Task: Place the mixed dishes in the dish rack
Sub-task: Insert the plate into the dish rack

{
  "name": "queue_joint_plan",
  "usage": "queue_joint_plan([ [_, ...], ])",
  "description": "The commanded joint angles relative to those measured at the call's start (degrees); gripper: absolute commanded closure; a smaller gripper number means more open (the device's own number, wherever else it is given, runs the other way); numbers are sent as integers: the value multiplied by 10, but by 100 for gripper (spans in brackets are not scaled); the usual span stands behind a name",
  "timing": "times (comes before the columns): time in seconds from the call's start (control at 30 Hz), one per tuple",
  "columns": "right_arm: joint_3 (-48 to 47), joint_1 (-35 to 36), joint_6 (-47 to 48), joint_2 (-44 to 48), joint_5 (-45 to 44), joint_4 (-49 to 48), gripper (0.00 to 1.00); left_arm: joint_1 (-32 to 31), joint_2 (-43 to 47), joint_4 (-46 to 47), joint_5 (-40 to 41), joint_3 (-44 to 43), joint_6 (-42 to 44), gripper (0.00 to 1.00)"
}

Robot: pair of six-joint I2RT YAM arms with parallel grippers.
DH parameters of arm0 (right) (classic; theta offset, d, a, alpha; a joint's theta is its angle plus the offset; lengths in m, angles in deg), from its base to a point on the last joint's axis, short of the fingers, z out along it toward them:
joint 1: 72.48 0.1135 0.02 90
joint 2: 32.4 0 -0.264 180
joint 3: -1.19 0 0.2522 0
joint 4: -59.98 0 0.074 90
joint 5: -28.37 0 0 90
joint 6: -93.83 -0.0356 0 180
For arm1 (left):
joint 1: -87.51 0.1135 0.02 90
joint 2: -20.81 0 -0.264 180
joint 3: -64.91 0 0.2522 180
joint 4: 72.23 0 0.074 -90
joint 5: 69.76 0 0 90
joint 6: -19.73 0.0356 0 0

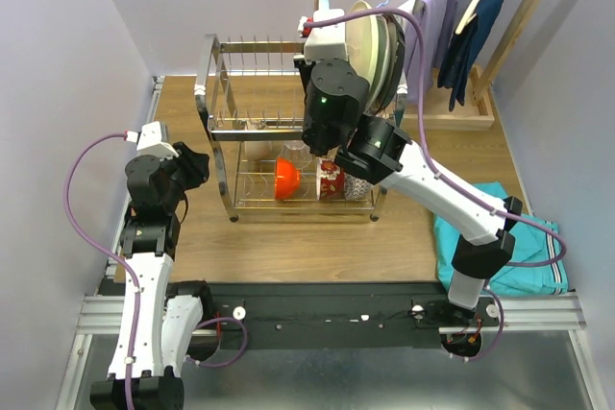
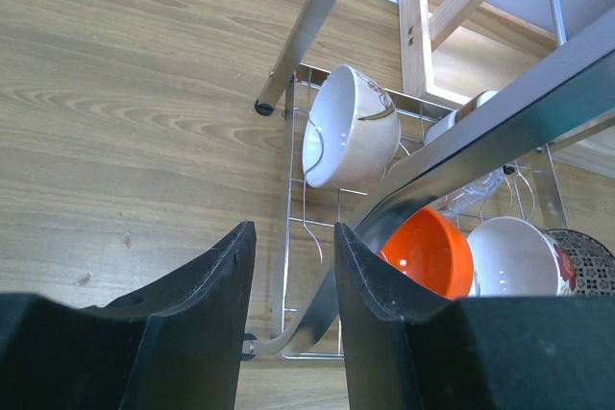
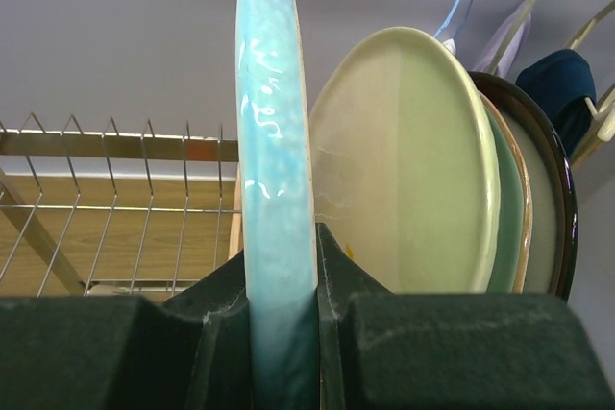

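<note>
My right gripper (image 3: 282, 276) is shut on the rim of an upright light blue plate (image 3: 277, 160), held above the right end of the dish rack's upper tier (image 3: 115, 146). Just right of it stand a pale green plate (image 3: 413, 170) and a dark-rimmed plate (image 3: 562, 208), seen from above as a stack on edge (image 1: 382, 37). The chrome dish rack (image 1: 208, 69) holds an orange bowl (image 1: 286, 180) and a red-patterned bowl (image 1: 332, 180) on its lower tier. My left gripper (image 2: 293, 237) is open and empty, low beside the rack's left end, facing a cream bowl (image 2: 351, 127) and the orange bowl (image 2: 428, 252).
A wooden hanger stand with purple and dark blue clothes (image 1: 466, 40) stands at the back right, close behind the plates. A teal cloth (image 1: 500, 242) lies on the table's right side. Walls close in the left and far sides.
</note>
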Motion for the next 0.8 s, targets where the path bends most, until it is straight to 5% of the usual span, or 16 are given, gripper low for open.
queue_joint_plan([
  [0.0,14,1,-24,11,-24,-46,100,6,6,-6,-9,-14,-6,53],
  [0.27,80,-1,-53,24,-30,-47,98,9,5,-15,-9,-23,-5,51],
  [0.33,77,-1,-52,23,-21,-47,83,9,5,-18,-10,-26,-3,50],
  [0.37,60,-1,-51,23,-13,-39,65,9,6,-20,-10,-26,-3,50],
  [0.5,-19,0,-51,20,62,25,43,9,5,-19,-12,-33,-3,47],
  [0.6,-45,6,-38,36,150,79,29,10,-2,-15,-11,-43,-5,22],
  [0.63,-44,7,-35,42,175,85,24,11,-2,-15,-11,-51,-5,2],
  [0.77,-50,7,2,70,203,99,4,18,-12,-28,-2,-89,3,1],
])
